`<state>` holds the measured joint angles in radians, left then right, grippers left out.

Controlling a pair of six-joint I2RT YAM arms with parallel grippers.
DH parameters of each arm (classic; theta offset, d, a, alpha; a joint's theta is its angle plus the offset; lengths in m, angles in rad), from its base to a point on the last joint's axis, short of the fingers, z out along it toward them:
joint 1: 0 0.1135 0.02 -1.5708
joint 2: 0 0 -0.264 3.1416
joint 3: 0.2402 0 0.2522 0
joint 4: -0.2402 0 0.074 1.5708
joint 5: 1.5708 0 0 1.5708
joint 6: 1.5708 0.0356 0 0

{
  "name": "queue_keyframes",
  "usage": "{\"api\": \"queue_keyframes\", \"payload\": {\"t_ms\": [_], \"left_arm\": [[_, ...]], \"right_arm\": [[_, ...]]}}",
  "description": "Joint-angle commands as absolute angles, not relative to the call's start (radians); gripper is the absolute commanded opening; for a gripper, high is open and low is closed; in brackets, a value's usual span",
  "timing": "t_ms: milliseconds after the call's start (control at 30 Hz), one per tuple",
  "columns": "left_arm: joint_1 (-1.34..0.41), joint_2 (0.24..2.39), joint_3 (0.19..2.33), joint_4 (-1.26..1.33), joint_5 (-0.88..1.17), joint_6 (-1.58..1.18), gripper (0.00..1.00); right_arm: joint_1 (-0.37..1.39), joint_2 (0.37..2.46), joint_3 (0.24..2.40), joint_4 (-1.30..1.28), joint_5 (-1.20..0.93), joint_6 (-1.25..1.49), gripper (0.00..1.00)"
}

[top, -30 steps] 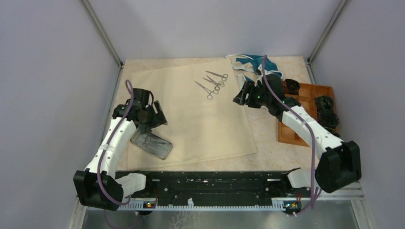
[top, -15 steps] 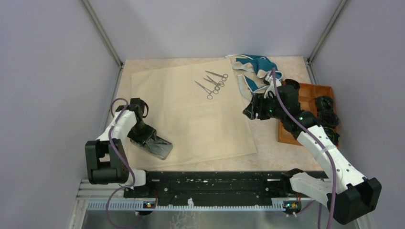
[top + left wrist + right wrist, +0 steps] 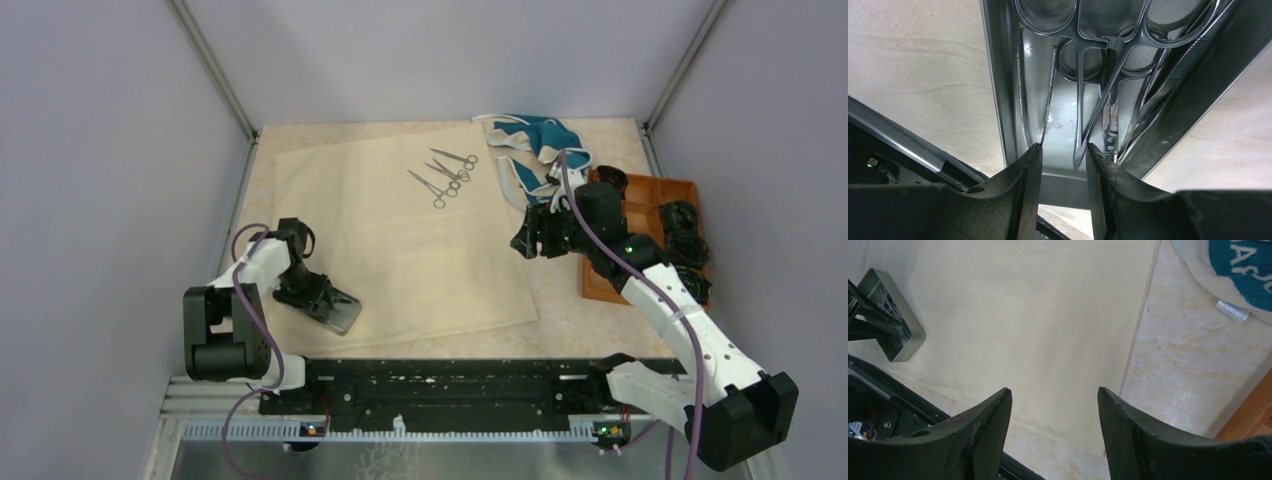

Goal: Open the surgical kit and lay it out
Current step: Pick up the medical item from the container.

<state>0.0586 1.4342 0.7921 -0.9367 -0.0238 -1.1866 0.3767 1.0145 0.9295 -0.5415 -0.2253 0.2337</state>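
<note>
The beige cloth wrap [image 3: 400, 240] lies spread flat on the table. Three ring-handled instruments [image 3: 447, 172] rest on its far part. The steel tray [image 3: 338, 311] sits at the cloth's near-left corner with more ring-handled instruments [image 3: 1108, 65] inside. My left gripper [image 3: 305, 290] reaches down into the tray. Its jaws [image 3: 1063, 147] are narrowed, with a gap showing and the forceps tips [image 3: 1079, 160] between the fingers, close to the right one. My right gripper [image 3: 522, 238] hovers open and empty over the cloth's right edge [image 3: 1140, 325]; the tray [image 3: 893, 335] shows far left there.
Teal-and-white fabric [image 3: 540, 135] lies bunched at the back right. An orange-brown compartment tray [image 3: 600, 285] holding dark parts stands along the right side, just behind my right arm. The black rail [image 3: 450, 385] runs along the near edge.
My left arm has drawn in and dropped its gripper onto the steel tray while the jaws narrowed. My right gripper pulled back from the far cloth toward the cloth's right edge.
</note>
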Motion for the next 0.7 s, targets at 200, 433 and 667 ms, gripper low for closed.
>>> {"api": "queue_keyframes", "payload": {"t_ms": [200, 433, 667], "left_arm": [[0.064, 1.531, 0.793, -0.851, -0.04, -1.207, 0.42], [0.063, 1.595, 0.78, -0.805, -0.062, -1.205, 0.35], [0.063, 1.539, 0.802, -0.86, -0.096, -1.2, 0.15]], "right_arm": [[0.371, 0.994, 0.928, -0.526, -0.202, 0.211, 0.64], [0.371, 0.998, 0.929, -0.519, -0.211, 0.229, 0.65], [0.371, 1.002, 0.933, -0.521, -0.215, 0.237, 0.65]]}}
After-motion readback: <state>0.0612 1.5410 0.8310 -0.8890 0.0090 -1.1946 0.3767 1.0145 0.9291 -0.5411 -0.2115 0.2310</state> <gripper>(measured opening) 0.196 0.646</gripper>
